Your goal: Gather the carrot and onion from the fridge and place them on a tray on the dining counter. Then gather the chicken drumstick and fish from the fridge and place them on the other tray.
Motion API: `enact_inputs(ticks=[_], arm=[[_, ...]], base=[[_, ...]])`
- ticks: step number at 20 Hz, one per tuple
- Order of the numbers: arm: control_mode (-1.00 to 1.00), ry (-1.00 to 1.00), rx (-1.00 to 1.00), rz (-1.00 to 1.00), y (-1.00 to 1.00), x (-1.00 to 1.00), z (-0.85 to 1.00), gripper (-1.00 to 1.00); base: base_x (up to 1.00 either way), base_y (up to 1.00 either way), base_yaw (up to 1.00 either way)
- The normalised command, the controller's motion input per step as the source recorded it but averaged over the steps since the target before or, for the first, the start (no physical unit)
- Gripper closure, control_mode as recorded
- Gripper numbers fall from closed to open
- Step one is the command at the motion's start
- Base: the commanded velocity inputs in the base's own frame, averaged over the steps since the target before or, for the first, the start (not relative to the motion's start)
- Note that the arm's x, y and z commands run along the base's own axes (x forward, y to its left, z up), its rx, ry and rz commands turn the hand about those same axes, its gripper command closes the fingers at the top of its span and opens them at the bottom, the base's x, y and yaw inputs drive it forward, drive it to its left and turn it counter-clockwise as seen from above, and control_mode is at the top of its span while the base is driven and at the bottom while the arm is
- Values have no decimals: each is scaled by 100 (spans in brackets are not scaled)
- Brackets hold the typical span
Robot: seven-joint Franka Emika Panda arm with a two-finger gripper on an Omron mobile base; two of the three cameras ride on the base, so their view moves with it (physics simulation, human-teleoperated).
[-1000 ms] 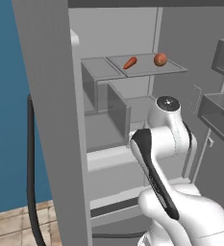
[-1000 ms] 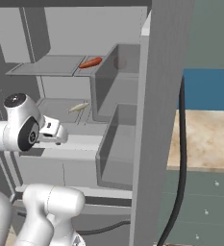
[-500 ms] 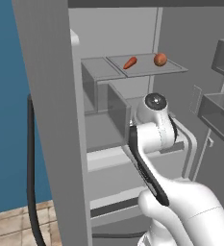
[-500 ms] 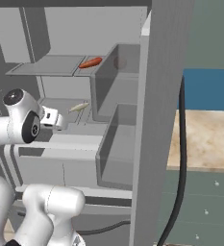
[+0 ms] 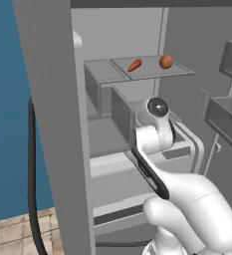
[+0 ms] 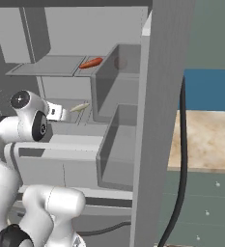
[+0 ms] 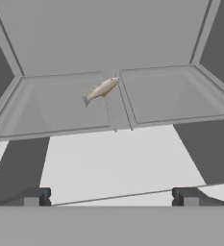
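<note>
The hand view shows the wide-open tool (image 7: 111,196) facing the fish (image 7: 100,90); the left base view shows carrot (image 5: 134,65) and onion (image 5: 166,62) on the top shelf (image 5: 152,72).

1. the end effector (image 7: 111,196) stands with its fingers spread wide at the front edge of the fridge's middle shelf (image 7: 180,96); bare shelf lies between it and the fish (image 7: 100,90).
2. the fish lies near the shelf's back edge, beside the centre seam, with bare shelf to either side.
3. the upper shelf (image 5: 137,73) overhead carries the carrot (image 5: 134,65) and onion (image 5: 166,62), capping the headroom.
4. a door bin (image 6: 116,144) walls the right side.
</note>
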Motion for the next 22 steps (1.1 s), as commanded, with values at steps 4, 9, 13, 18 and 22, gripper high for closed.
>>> enact_inputs(ticks=[4,9,13,18,22], arm=[[-100,9,5,-6,25,42,37,-100],[-100,16,2,-10,3,35,14,-100],[-100,9,0,-12,16,32,-12,-100],[-100,2,0,-13,16,32,-20,-100],[-100,0,0,-9,3,30,-24,-100]], base=[[0,0,0],[0,0,0],[0,0,0],[0,0,0],[0,0,0]])
